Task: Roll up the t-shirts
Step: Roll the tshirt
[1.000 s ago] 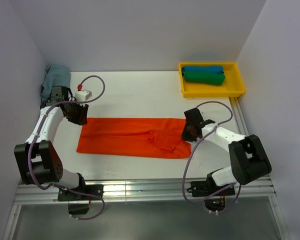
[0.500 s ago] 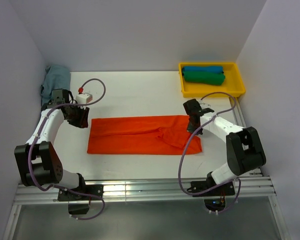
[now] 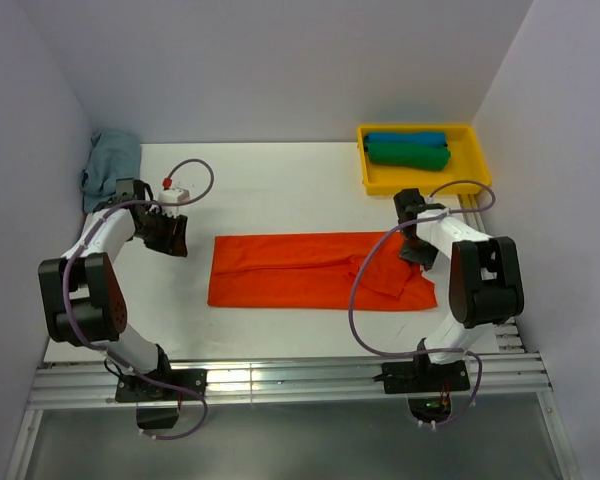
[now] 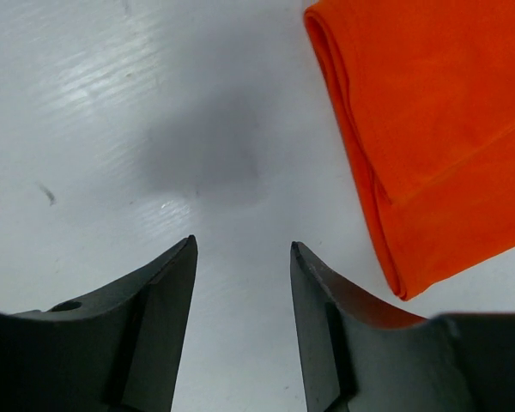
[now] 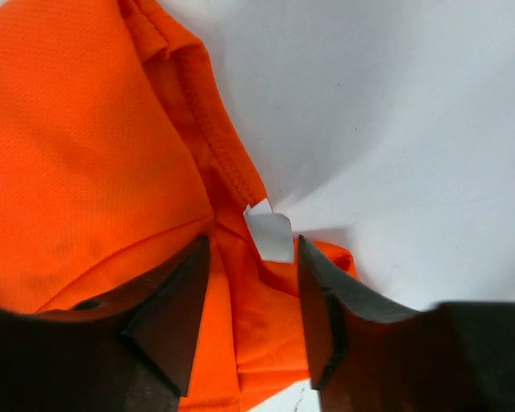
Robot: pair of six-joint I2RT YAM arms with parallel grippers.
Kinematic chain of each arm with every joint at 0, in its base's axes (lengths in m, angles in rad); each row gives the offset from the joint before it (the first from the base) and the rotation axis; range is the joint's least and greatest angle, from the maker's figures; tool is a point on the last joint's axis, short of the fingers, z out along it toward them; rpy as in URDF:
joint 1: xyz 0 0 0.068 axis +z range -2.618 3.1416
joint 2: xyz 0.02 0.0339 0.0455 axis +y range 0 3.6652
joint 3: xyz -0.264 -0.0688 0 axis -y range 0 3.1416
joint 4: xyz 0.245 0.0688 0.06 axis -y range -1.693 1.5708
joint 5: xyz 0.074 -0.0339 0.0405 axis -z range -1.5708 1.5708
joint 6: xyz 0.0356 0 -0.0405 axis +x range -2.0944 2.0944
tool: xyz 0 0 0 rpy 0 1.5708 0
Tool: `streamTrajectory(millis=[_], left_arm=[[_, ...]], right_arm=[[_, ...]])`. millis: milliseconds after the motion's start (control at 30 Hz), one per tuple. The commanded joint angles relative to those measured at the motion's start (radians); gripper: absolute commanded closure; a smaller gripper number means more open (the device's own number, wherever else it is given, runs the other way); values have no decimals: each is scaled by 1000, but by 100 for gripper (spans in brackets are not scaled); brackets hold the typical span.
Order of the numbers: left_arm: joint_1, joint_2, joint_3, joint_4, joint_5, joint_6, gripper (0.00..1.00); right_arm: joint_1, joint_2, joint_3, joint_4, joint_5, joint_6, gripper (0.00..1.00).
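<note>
White table (image 3: 280,180), pale walls on three sides. Shirt (image 3: 310,270): orange, folded to a long flat strip across the middle of the table, neck end to the right.

Handling: soft, light, limp cloth. It will not hold a shape unaided, and the layers are likely to slide on each other and on the smooth top. Take hold at one short end, pinching all layers at the edge. The hemmed left end, seen as a clean stacked fold in the left wrist view, looks the tidier start for a roll.

Left gripper (image 3: 175,237): jaws apart, nothing between them but bare table. It sits just beside the left end, clear of the cloth.

Right gripper (image 3: 417,252): jaws apart over the neck end, straddling the white label (image 5: 269,236). No cloth appears pinched.

Surroundings:
- Tray (image 3: 475,180), yellow, far right corner, holding a blue roll (image 3: 405,138) and a green roll (image 3: 408,155). Well apart.
- Grey-blue cloth (image 3: 110,160), far left corner. Well apart.
- Right arm's cable (image 3: 352,300) loops above the strip's right part and could snag it.
</note>
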Motion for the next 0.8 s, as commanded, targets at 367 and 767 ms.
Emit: streamTrajectory(millis=[367, 767], left_arm=[[-42, 224, 161, 39, 290, -84, 43], [-56, 371, 185, 113, 425, -168, 43]], right_arm=[[484, -242, 156, -94, 18, 334, 53], [1020, 418, 861, -116, 30, 463, 63]])
